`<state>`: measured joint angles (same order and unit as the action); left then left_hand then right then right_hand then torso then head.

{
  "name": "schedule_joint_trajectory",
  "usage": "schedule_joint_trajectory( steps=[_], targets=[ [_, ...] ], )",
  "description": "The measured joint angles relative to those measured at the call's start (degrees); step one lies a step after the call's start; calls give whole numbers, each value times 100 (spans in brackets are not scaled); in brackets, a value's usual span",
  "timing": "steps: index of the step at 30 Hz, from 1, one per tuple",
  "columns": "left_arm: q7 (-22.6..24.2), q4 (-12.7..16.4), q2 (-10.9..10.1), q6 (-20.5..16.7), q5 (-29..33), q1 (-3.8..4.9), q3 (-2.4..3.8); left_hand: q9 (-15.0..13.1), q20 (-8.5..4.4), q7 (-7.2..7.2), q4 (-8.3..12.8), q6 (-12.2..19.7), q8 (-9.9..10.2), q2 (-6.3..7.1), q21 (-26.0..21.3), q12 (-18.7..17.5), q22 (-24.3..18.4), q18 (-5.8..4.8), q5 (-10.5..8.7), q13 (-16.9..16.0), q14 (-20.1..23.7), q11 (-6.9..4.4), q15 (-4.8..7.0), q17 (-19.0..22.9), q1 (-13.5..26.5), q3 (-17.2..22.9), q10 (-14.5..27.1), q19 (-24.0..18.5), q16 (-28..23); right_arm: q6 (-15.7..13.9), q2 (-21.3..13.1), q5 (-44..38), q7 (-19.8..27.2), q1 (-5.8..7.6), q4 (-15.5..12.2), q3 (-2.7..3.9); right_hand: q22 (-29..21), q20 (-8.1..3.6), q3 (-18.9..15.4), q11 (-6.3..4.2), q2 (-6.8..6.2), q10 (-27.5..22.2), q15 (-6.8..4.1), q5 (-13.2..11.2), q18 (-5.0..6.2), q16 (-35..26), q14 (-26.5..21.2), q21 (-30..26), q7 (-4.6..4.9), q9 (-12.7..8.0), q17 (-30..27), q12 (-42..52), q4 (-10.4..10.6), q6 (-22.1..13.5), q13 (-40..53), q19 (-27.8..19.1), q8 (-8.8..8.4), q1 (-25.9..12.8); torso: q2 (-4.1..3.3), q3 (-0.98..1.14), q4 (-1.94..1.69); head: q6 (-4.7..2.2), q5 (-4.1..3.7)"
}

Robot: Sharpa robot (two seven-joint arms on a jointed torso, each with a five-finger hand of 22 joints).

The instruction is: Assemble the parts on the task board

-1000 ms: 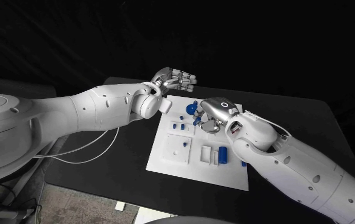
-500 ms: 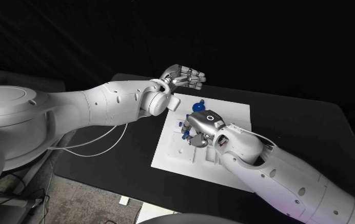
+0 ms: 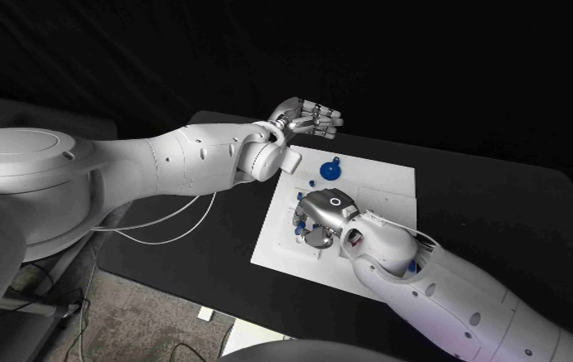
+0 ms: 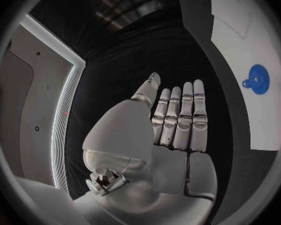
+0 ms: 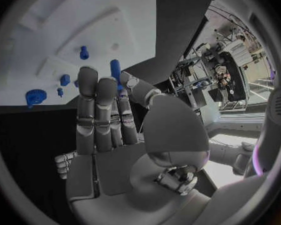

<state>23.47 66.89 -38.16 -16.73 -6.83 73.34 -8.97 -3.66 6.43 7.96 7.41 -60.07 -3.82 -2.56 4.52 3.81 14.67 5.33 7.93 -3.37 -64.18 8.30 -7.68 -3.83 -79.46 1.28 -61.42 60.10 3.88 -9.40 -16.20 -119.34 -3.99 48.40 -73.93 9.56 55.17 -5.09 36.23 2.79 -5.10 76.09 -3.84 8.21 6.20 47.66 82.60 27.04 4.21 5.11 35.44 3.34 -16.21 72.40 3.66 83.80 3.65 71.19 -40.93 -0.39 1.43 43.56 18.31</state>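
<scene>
The white task board point(image 3: 384, 181) lies in the middle of the black table. A blue round knob-like part point(image 3: 329, 169) stands near its far edge, also seen in the left wrist view point(image 4: 258, 79). My right hand point(image 3: 320, 215) hovers low over the board's near left area. In the right wrist view its thumb and a finger pinch a blue peg point(image 5: 115, 69) while the other fingers stay straight. Small blue parts point(image 5: 83, 52) stand in the board point(image 5: 84, 15) beyond it. My left hand point(image 3: 310, 118) is raised past the board's far left corner, fingers point(image 4: 178, 115) straight and holding nothing.
A white cable point(image 3: 179, 228) loops over the table's left side beneath my left arm. My right forearm point(image 3: 442, 287) covers the board's near right corner. Bare black table point(image 3: 489, 188) lies right of the board.
The camera has shifted. My right hand has moved from near the blue knob toward the board's near left part. The left hand stays raised by the far corner.
</scene>
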Motion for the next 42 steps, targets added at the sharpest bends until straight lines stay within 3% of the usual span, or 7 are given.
schedule_joint_trajectory(
  steps=[12,42],
  targets=[
    [2,53,14,-14,5,36,0,0,0,0,15,0,0,0,0,0,-10,0,0,0,0,0,0,0,-46,15,0,0,0,-41,32,-110,-18,-51,185,-40,24,1,15,0,15,0,8,-28,0,-1,8,-30,2,-2,-5,-17,15,-2,0,0,0,-13,-42,-5,-36,77,70],
    [-13,71,17,-5,2,56,1,0,0,0,15,0,0,0,0,0,-9,0,0,0,0,0,0,0,-46,15,0,0,0,-57,22,-165,-16,-112,111,-54,65,12,14,0,13,0,10,-67,0,-2,10,-54,5,3,-10,4,16,-5,1,10,-1,-11,-45,-13,-30,133,157]
  ],
)
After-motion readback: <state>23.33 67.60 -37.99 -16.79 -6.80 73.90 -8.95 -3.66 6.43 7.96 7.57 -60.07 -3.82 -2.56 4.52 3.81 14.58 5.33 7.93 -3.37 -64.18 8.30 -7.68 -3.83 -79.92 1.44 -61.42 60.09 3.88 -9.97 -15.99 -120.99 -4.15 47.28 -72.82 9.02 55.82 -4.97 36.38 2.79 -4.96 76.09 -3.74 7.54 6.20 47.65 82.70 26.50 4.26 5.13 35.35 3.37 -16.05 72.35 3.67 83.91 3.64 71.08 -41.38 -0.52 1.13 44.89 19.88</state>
